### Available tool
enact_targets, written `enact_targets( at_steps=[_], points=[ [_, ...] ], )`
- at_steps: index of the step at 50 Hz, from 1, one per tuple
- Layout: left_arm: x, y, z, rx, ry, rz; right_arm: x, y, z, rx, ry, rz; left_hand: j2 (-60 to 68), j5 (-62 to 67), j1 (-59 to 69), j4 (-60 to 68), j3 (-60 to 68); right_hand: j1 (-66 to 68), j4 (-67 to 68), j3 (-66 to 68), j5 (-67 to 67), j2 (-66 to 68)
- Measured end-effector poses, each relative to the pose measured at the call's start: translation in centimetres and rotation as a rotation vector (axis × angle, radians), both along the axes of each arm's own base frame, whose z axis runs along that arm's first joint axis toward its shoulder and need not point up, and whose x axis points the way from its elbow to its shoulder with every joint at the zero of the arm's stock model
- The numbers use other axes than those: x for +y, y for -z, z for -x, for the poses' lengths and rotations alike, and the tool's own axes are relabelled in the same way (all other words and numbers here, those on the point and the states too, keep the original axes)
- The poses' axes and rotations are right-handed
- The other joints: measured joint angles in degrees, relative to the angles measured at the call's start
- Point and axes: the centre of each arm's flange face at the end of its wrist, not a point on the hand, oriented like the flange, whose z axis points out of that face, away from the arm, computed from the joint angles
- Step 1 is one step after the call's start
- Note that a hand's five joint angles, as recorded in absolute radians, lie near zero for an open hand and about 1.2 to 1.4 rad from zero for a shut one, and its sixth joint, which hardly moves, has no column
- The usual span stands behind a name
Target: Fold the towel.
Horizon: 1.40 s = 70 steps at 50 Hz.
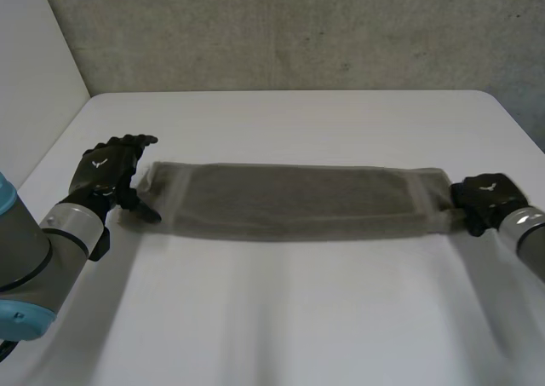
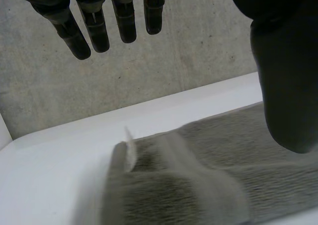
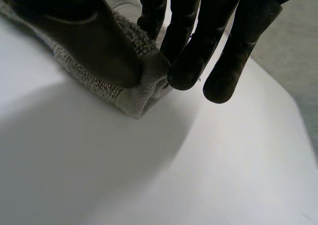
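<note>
towel (image 1: 294, 201) lies stretched, right hand (image 1: 484, 197) pinching one end, left hand (image 1: 106, 169) straight-fingered beside the other.

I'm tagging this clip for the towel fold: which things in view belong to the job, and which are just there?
Part of the job:
towel, lying in a long strip
left hand, open at the towel's left end
right hand, pinching the towel's right end

Just there:
white table
grey wall behind it
</note>
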Motion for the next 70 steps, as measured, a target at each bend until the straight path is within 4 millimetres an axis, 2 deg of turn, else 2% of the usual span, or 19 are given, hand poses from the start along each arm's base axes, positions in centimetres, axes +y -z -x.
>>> enact_targets(
  at_steps=[9, 11, 13, 17, 20, 21, 22, 23, 25, 28, 32, 37, 39, 45, 49, 52, 57, 61, 70],
  points=[
    [-0.2, -0.1, -0.1, 0.001, -0.006, 0.003, -3.3, -4.8, 6.6, 0.146, 0.171, 0.097, 0.0, 0.0, 0.0, 0.0, 0.0, 0.4, 0.0, 0.0, 0.0, 0.0],
    [-0.2, -0.1, -0.1, 0.002, -0.007, 0.005, -3.7, -6.0, 6.8, 0.184, 0.189, 0.114, 0.0, 0.0, 0.0, 0.0, 0.0, 0.5, 0.0, 0.0, 0.0, 0.0],
    [-0.2, -0.2, -0.1, 0.002, -0.006, 0.006, -3.9, -7.4, 5.4, 0.202, 0.169, 0.144, 0.0, 0.0, 0.0, 0.0, 0.0, 0.8, 0.0, 0.0, 0.2, 0.3],
    [-0.2, -0.2, -0.1, 0.002, -0.006, 0.007, -3.2, -9.6, -0.4, 0.18, 0.058, 0.208, 0.0, -0.1, 0.0, 0.0, 0.0, 0.8, 0.0, 0.0, 0.2, 0.7],
    [-0.1, -0.1, -0.1, 0.002, -0.005, 0.005, -0.6, -10.5, -8.6, 0.112, -0.125, 0.254, 0.0, -0.1, -0.1, 0.0, 0.0, 0.8, 0.0, 0.5, 0.2, 1.1],
    [-0.1, -0.1, -0.1, 0.002, -0.005, 0.004, 0.0, -10.5, -9.9, 0.101, -0.154, 0.259, 0.0, -0.1, -0.1, 0.0, 0.0, 0.8, 0.0, 0.5, 0.2, 1.1],
    [-0.1, -0.1, -0.1, 0.002, -0.006, 0.004, 1.5, -10.3, -13.0, 0.075, -0.23, 0.267, 0.0, -0.1, -0.1, 0.0, 0.0, 0.8, 0.0, 0.5, 0.2, 1.3],
    [-0.1, -0.1, -0.1, 0.002, -0.006, 0.004, 2.3, -10.2, -14.4, 0.063, -0.265, 0.27, 0.0, -0.1, -0.1, 0.0, 0.0, 0.8, 0.0, 0.5, 0.2, 1.4],
    [-0.1, -0.1, -0.1, 0.002, -0.007, 0.003, 5.3, -9.6, -19.3, 0.028, -0.393, 0.28, 0.0, -0.1, -0.1, 0.0, 0.0, 0.8, 0.0, 0.5, 0.2, 1.4],
    [-0.2, -0.1, -0.2, 0.002, -0.009, 0.003, 9.4, -8.0, -24.5, 0.0, -0.541, 0.289, 0.0, -0.1, -0.1, 0.0, 0.0, 0.8, 0.0, 0.5, 0.2, 1.4],
    [-0.2, -0.1, -0.2, 0.002, -0.009, 0.003, 13.3, -5.8, -28.6, -0.014, -0.668, 0.291, 0.0, -0.1, -0.1, 0.0, 0.0, -6.0, -6.8, -6.4, -7.1, -4.3],
    [-0.1, -0.1, -0.2, 0.001, -0.008, 0.003, 15.5, -3.9, -30.8, -0.013, -0.733, 0.283, 0.0, -0.1, -0.1, 0.0, 0.0, -51.5, -52.0, -51.9, -53.5, -50.8],
    [-0.1, -0.1, -0.1, 0.001, -0.006, 0.002, 15.6, -3.7, -30.8, -0.013, -0.732, 0.279, 0.0, -0.1, -0.1, 0.0, 0.0, -59.6, -60.4, -60.7, -62.3, -58.3],
    [-0.1, -0.1, -0.1, 0.0, -0.004, 0.002, 14.3, -5.5, -28.9, -0.023, -0.676, 0.268, 0.0, -0.1, -0.1, 0.0, 0.0, -62.0, -61.8, -62.4, -62.9, -59.2],
    [0.0, -0.1, -0.1, 0.0, -0.003, 0.002, 12.1, -7.4, -25.0, -0.026, -0.575, 0.235, 0.0, -0.1, -0.1, 0.0, 0.0, -62.0, -61.8, -62.4, -62.9, -59.2],
    [0.0, -0.1, 0.0, 0.0, -0.003, 0.001, 11.2, -7.5, -22.5, -0.013, -0.52, 0.196, 0.0, -0.1, -0.1, 0.0, 0.0, -62.0, -61.8, -62.4, -62.9, -59.2],
    [0.0, 0.0, 0.0, 0.0, -0.001, -0.001, 10.5, -5.5, -17.6, 0.031, -0.422, 0.085, 0.0, -0.1, -0.1, 0.0, 0.0, -56.4, -57.2, -57.4, -56.7, -54.2],
    [0.2, 0.1, 0.2, -0.001, 0.005, -0.005, 10.5, -3.3, -14.9, 0.052, -0.375, 0.01, 0.0, -0.1, -0.1, 0.0, 0.0, -40.7, -41.6, -41.3, -41.1, -37.9],
    [0.6, 0.3, 0.7, -0.002, 0.023, -0.012, 10.0, -0.2, -13.2, 0.048, -0.355, -0.016, 0.0, -0.1, -0.1, 0.0, 0.0, -11.7, -12.5, -12.6, -12.9, -9.1]
  ],
)
